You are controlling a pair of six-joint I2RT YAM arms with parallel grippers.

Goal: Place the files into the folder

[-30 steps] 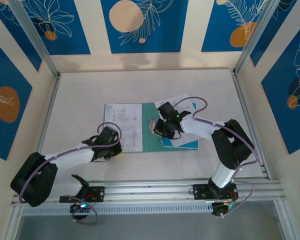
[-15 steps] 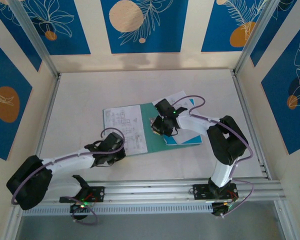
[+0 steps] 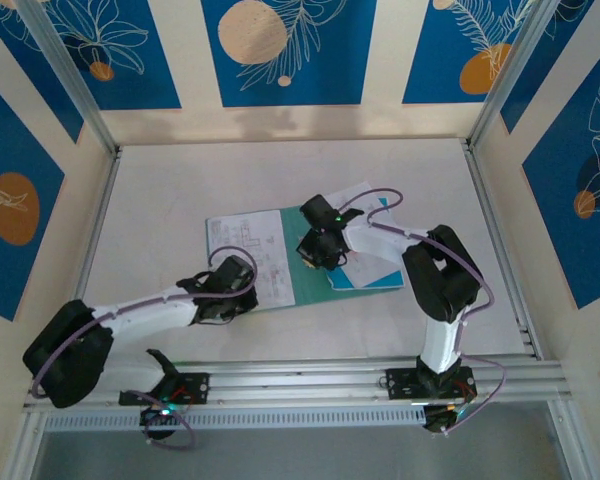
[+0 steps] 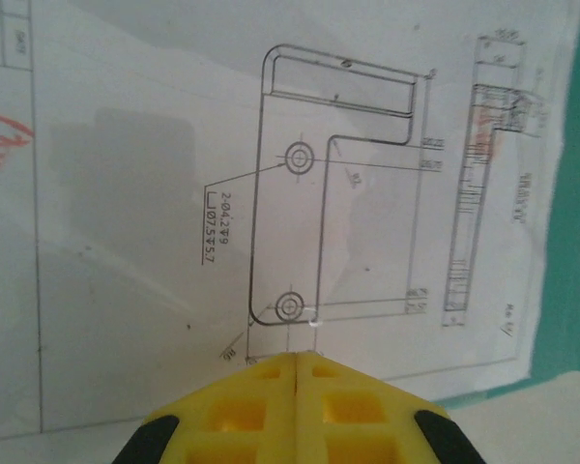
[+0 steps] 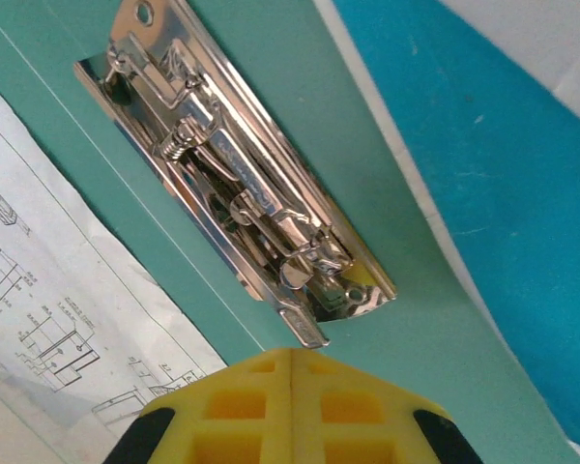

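Left gripper [image 4: 298,360], pads pressed together, sits at the lower edge of a printed white sheet [image 4: 126,242] lying on the open folder [image 3: 305,285], mid-frame from above. Whether it nips the paper, we can't quite tell. Right gripper [image 5: 292,356], likewise closed, hovers by the metal clip [image 5: 242,184] at the spine. One sheet looks placed. We see the sky-blue sheet [image 5: 503,155] askew on the right leaf and more white paper [image 3: 363,193] poking out at the upper right. Those remain, and nothing seems clipped yet.

White arms, black joints, purple cables
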